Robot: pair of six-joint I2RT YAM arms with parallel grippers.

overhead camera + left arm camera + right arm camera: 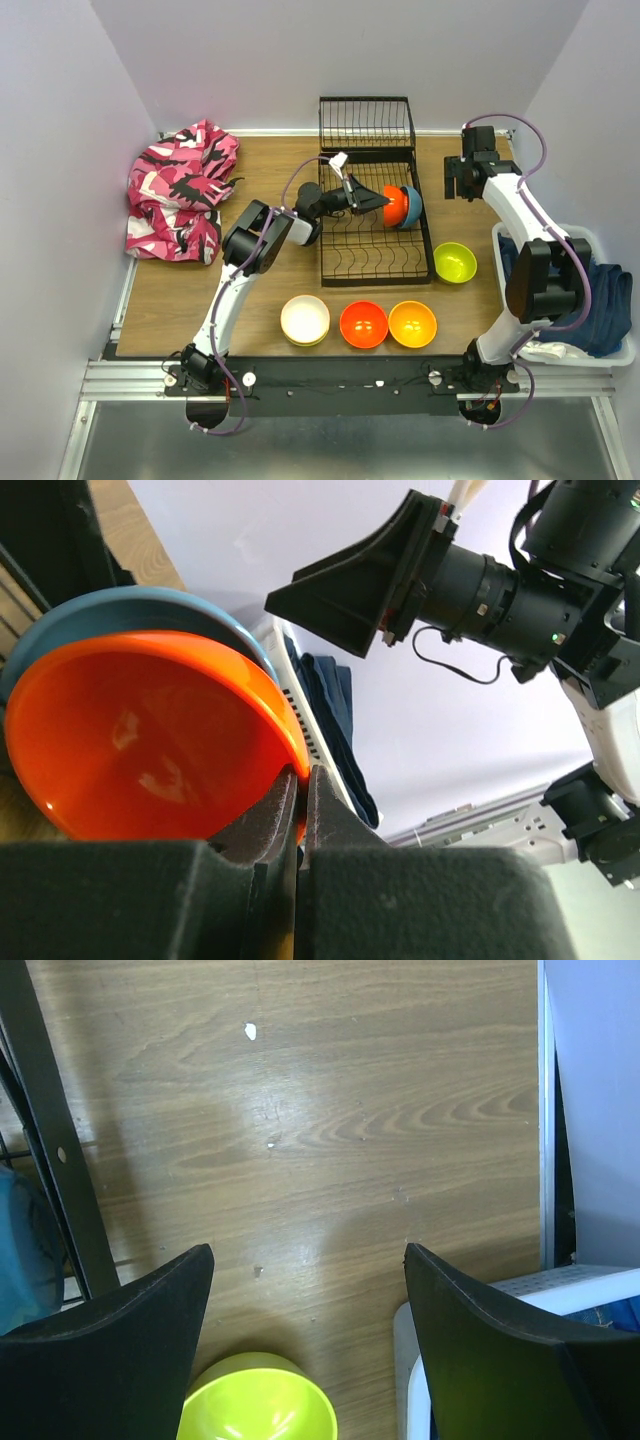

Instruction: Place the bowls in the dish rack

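Top external view: the rack (372, 228) sits mid-table with its long axis running near to far, and its flap (366, 122) stands up at the far end. At the rack's right side a red bowl (394, 205) and a blue bowl (413, 204) stand on edge, nested, with their openings facing left. The left gripper (378, 200) reaches over the rack and meets the red bowl. A lime bowl (455, 262) lies just right of the rack. Cream (305, 319), orange-red (363, 324) and orange (412, 323) bowls sit in a row near the front edge, mouths up. The table (270, 270) is wood, with pale walls around it. Pink cloth (180, 190) is heaped far left and a white basket (618, 352) of blue cloth sits at the right. The right gripper (462, 180) hangs just right of the rack.

Left wrist view: the left gripper (302, 780) is clamped on the red bowl's (150, 740) rim, with the blue bowl (130, 605) close behind it. The right arm (500, 580) crosses above.

Right wrist view: the right gripper (307, 1255) is spread wide and holds nothing, above bare table (350, 1110). The lime bowl (260, 1405) shows between its fingers, the rack's (45, 1130) side bar is at the left and the basket (520, 1285) is at the right.
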